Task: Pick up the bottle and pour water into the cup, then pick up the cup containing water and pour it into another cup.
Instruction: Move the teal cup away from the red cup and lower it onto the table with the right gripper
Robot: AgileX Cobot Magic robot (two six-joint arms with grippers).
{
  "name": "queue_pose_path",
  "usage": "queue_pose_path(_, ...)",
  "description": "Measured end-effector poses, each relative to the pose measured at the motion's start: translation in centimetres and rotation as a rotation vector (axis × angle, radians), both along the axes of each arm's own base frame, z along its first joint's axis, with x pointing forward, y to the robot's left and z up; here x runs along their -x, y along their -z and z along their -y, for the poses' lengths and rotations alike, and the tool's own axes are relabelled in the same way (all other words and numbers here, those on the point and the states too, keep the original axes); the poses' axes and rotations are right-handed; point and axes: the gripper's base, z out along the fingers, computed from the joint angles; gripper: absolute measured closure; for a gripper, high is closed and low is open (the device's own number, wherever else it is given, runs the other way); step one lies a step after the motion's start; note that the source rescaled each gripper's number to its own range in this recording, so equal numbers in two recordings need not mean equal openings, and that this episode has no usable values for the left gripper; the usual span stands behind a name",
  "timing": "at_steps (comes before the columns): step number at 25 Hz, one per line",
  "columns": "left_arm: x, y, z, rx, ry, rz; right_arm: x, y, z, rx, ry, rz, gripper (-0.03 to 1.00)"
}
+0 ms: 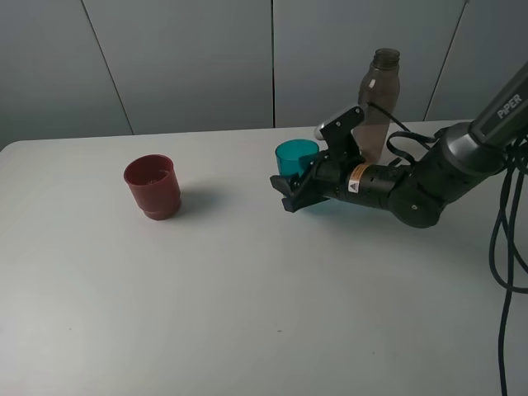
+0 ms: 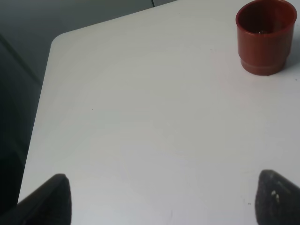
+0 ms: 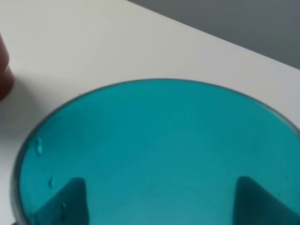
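Now the teal cup stands upright, mouth up, in the right hand

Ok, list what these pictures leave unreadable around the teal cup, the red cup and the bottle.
- Teal cup: its lower body is hidden by the right gripper in the high view; the right wrist view is too close and cut off to show a water level.
- Red cup: contents too dark and small in both views.
- Bottle: its base is hidden behind the arm; water level unreadable.
- Left gripper: only its fingertips show.
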Motion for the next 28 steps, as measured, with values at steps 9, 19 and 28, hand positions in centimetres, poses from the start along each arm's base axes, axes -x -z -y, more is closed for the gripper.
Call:
queue_pose_path(9, 0.0, 0.0, 0.0, 0.000, 0.000, 0.000, -0.2, 1.2, 0.3, 0.055, 0.006, 0.093, 0.94)
queue_pose_path(19, 0.0, 0.0, 0.0, 0.000, 0.000, 0.000, -0.3, 2.2, 0.6, 0.052, 0.049, 0.100, 0.94)
queue_pose_path(28, 0.0, 0.0, 0.0, 0.000, 0.000, 0.000, -0.4, 2.4, 0.7, 0.056, 0.064, 0.085, 0.94)
